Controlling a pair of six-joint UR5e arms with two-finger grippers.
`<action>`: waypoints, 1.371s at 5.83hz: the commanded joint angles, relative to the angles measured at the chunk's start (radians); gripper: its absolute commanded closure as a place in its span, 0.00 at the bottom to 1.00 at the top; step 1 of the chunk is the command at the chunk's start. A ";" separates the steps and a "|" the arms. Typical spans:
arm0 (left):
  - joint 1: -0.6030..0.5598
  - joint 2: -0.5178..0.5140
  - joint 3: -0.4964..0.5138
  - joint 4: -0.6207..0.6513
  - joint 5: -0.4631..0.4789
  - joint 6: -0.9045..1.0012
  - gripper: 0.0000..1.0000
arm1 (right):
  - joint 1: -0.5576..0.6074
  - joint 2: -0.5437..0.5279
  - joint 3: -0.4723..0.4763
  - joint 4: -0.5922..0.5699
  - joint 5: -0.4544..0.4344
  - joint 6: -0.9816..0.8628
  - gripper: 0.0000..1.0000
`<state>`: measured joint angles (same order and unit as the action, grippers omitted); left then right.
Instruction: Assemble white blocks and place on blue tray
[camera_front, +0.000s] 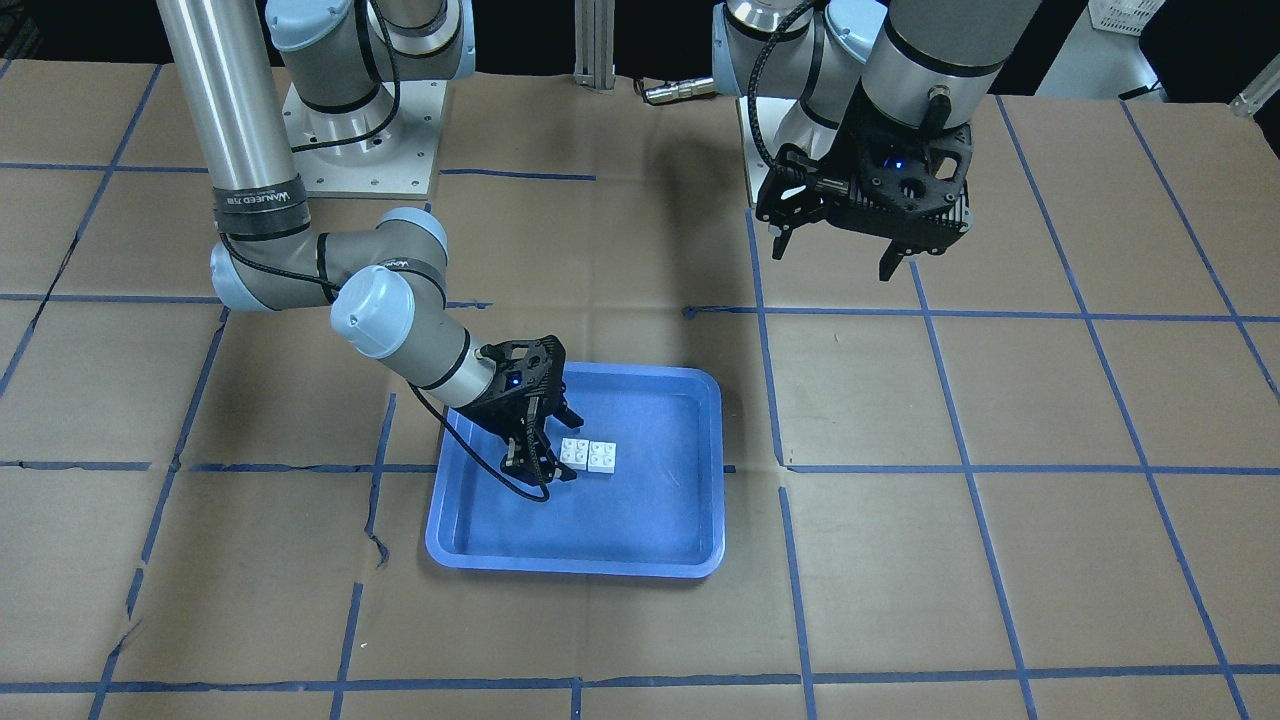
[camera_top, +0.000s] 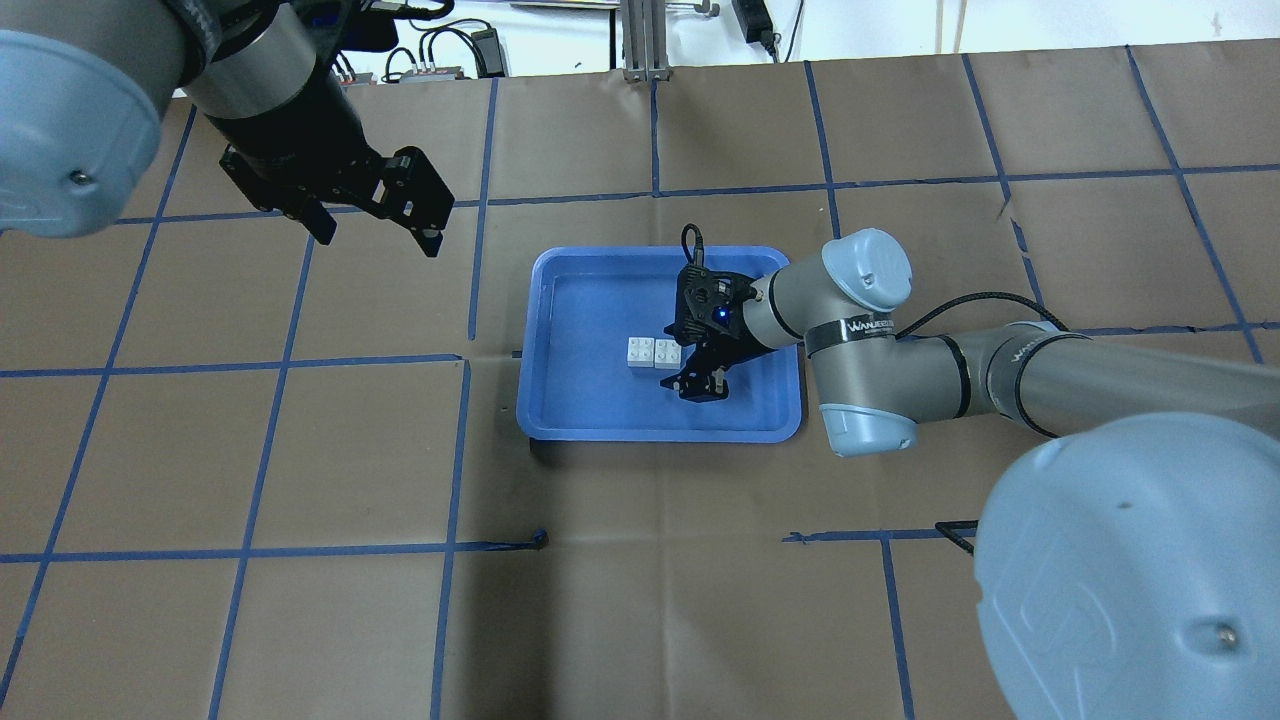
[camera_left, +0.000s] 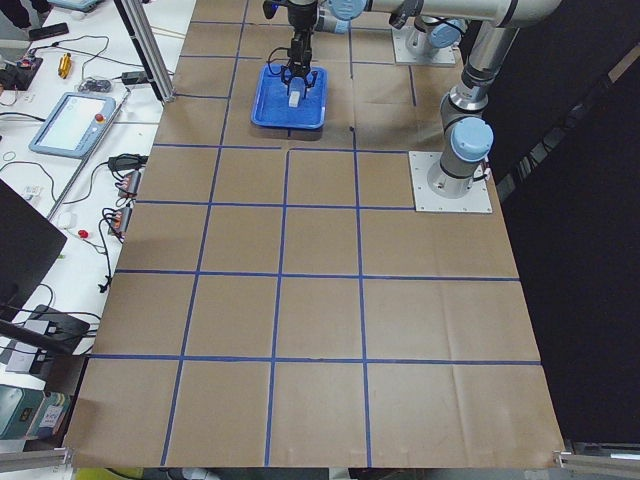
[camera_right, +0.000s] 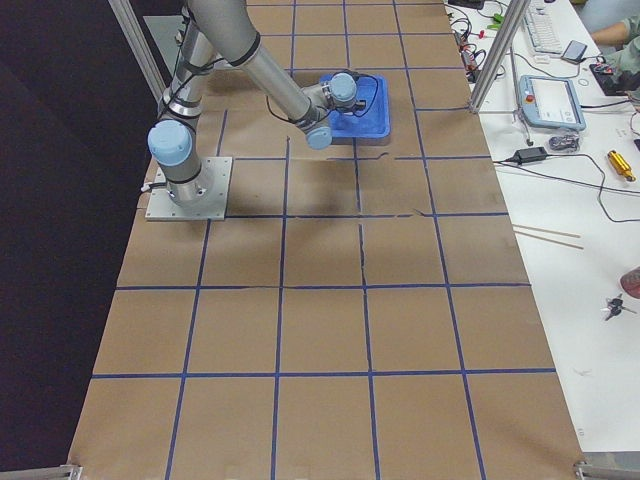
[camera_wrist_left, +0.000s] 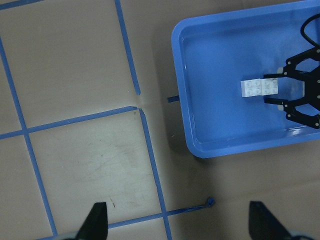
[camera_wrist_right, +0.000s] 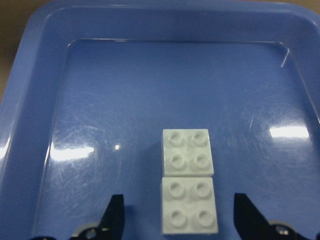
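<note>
- Two white blocks (camera_wrist_right: 188, 150) sat side by side, touching, studs up, near the middle of the one blue tray (camera_top: 590, 330). Each was a glossy plastic cube with four round studs.
- The tray was a rounded-corner rectangle with a raised rim and a scuffed, shiny floor.
- My right gripper (camera_wrist_right: 181, 220) hung low in the tray, jaws wide, straddling the nearer block with a gap on each side, gripping nothing.
- My left gripper (camera_front: 833, 260) hovered above the table (camera_top: 350, 450), spread open and empty.
- The table wore brown paper crossed by blue tape lines.
</note>
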<state>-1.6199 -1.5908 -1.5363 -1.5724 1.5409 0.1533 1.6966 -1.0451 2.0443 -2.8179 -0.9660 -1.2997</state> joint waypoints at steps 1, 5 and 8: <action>0.000 0.000 0.001 0.000 0.001 0.000 0.01 | 0.000 -0.007 -0.041 0.004 -0.005 0.060 0.00; 0.002 0.000 0.001 0.000 0.001 0.000 0.01 | -0.006 -0.140 -0.088 0.238 -0.088 0.197 0.00; 0.002 0.002 0.005 0.000 -0.004 0.000 0.01 | -0.023 -0.246 -0.219 0.577 -0.313 0.453 0.00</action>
<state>-1.6179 -1.5905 -1.5324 -1.5724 1.5379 0.1534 1.6790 -1.2565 1.8642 -2.3356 -1.2137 -0.9428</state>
